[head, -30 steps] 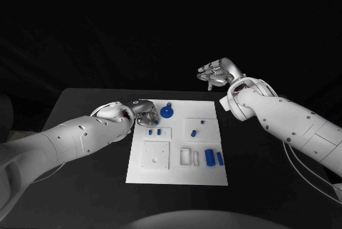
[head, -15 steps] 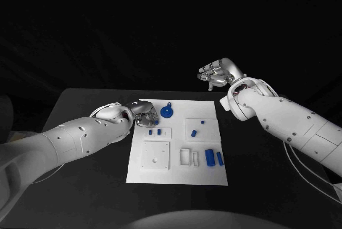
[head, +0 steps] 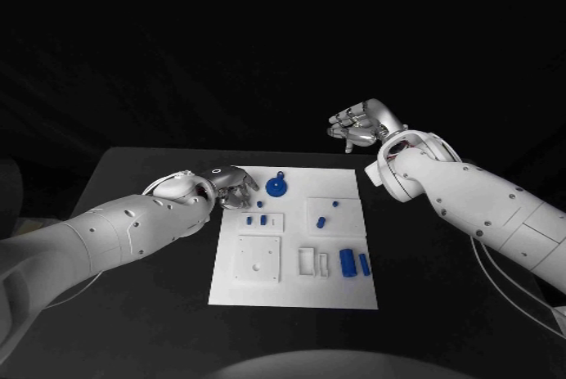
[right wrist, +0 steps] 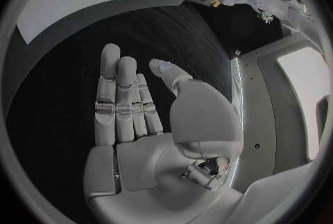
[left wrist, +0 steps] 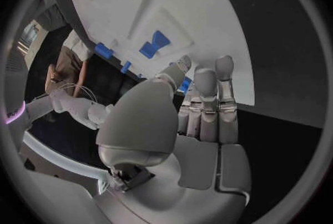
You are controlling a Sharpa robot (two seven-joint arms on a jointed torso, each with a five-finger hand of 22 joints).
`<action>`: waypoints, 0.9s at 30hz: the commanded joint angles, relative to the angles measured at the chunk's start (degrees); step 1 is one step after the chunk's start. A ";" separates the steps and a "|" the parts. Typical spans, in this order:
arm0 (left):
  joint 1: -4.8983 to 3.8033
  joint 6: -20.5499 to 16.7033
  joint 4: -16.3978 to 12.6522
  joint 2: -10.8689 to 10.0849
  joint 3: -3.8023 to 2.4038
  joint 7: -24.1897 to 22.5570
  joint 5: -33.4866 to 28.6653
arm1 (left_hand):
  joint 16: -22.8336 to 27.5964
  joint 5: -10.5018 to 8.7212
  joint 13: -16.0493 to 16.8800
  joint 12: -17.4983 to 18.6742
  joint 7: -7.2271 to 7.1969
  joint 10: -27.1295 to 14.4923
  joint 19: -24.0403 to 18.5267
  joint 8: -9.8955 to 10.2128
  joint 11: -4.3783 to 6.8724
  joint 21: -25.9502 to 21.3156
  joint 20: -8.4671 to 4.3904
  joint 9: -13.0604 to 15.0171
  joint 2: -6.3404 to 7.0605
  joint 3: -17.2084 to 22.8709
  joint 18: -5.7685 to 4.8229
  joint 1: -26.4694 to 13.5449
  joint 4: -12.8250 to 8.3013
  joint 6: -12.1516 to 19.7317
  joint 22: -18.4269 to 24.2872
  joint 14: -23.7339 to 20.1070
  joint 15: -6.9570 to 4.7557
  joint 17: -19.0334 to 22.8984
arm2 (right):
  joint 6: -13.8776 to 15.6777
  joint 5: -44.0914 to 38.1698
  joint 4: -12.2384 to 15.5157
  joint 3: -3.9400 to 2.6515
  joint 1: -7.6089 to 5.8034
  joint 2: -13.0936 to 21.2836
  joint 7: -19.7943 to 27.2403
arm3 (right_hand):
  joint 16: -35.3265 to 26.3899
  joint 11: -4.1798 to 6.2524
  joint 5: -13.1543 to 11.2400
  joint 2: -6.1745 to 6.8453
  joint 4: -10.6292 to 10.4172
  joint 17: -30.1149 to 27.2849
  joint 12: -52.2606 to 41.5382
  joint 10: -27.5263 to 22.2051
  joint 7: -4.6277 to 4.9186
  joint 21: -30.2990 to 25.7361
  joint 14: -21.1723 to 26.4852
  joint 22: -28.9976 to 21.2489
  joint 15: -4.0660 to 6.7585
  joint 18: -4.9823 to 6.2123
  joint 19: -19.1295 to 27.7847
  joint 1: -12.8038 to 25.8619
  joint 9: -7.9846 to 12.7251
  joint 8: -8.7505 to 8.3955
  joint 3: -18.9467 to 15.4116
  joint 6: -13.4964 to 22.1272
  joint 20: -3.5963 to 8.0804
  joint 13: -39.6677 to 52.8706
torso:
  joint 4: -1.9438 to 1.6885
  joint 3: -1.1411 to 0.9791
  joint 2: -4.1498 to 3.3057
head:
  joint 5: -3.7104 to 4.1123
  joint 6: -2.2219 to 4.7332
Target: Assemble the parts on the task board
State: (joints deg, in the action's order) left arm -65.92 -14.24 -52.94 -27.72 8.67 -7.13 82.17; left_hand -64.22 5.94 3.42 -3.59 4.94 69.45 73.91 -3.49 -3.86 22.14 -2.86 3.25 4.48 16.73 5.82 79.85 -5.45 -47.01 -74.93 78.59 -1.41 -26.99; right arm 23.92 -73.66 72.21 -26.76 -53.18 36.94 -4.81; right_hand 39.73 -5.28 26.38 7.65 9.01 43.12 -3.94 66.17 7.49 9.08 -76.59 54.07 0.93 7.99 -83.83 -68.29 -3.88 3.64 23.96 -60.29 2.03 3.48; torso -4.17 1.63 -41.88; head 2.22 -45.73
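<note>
Task board [head: 295, 236] flat on black table [head: 141, 174]; left hand [head: 231, 186] and right hand [head: 357, 125] both empty, fingers apart.

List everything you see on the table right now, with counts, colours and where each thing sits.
Table: one, black, under everything.
Task board: one, white, middle of the table.
Round part: one, blue, far end of the board, beside the left hand.
Small parts: two, blue, on the raised plate left of the board's centre.
Peg parts: two, blue, on the square plate right of centre.
Long parts: two, blue, side by side at the board's right edge.
Left hand: silver, fingers extended, at the board's far left corner.
Right hand: silver, open, raised beyond the table's far edge.
</note>
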 commanded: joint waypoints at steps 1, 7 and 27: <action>-0.05 -3.94 0.03 -0.51 -0.35 0.53 -1.57 | 0.48 0.20 -0.01 0.27 0.41 0.14 0.08 0.19 0.10 -0.33 0.33 0.03 0.10 0.65 1.23 0.74 0.12 -1.95 -0.97 -0.12 -0.13 0.24 | -7.13 -4.18 -0.04 0.04 0.08 0.24 -0.58 | 1.43 0.61 -1.81 -0.04 1.49 0.76 0.25 1.44 0.01 1.55 -1.69 1.41 0.35 1.22 -1.96 -1.09 -0.06 -0.06 2.11 -0.75 0.44 -0.10 | 0.02 0.03 0.05 | 0.29 0.35; -0.62 -10.86 -0.53 -2.34 -2.14 -1.30 -15.48 | 5.63 1.46 0.07 0.12 1.97 3.59 -2.10 -0.60 0.70 -1.52 -0.03 0.42 -0.69 3.29 0.89 1.72 -1.23 -13.52 -0.80 -1.99 -0.59 2.47 | -12.58 -14.13 -0.26 1.26 0.59 0.91 -1.27 | 3.47 1.57 -9.26 -0.17 3.41 2.20 0.51 4.67 -0.74 5.84 -4.39 5.37 1.21 0.62 -2.43 -2.15 -0.06 -0.05 6.17 -3.34 1.27 -0.03 | 0.04 0.02 0.19 | 1.27 1.32; -2.98 -6.21 -14.59 -11.45 -4.61 -11.89 -70.49 | 60.89 -2.86 -0.04 0.11 2.57 -4.32 -18.94 -0.08 -2.88 -18.39 8.06 0.44 -4.10 -14.47 -2.81 -0.27 3.18 -13.32 38.96 -8.61 7.10 21.64 | -12.73 -34.77 -0.04 8.64 2.88 1.53 -9.16 | 3.23 1.34 -21.60 5.25 0.33 2.33 0.50 3.20 -1.20 7.81 -5.98 5.33 0.36 0.22 -2.41 -1.76 0.11 -0.04 10.40 -4.26 0.56 0.03 | -1.23 0.44 1.07 | 2.51 1.48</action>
State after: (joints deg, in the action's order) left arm -68.75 -23.70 -66.81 -39.07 4.15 -15.44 20.20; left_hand -5.41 2.83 3.46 -3.75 7.58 65.49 55.61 -3.78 -6.66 3.53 4.81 3.71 0.49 2.83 2.60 78.97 -2.04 -60.50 -38.49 70.06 5.25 -5.73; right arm 13.04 -104.24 71.89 -18.18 -50.48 38.33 -11.77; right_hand 43.15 -3.89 4.88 12.23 9.61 45.54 -3.72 69.81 6.23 16.63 -82.12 59.50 1.33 8.28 -84.05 -70.13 -3.82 3.64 34.53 -64.21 3.08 3.45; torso -5.22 1.92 -40.94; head 4.74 -44.14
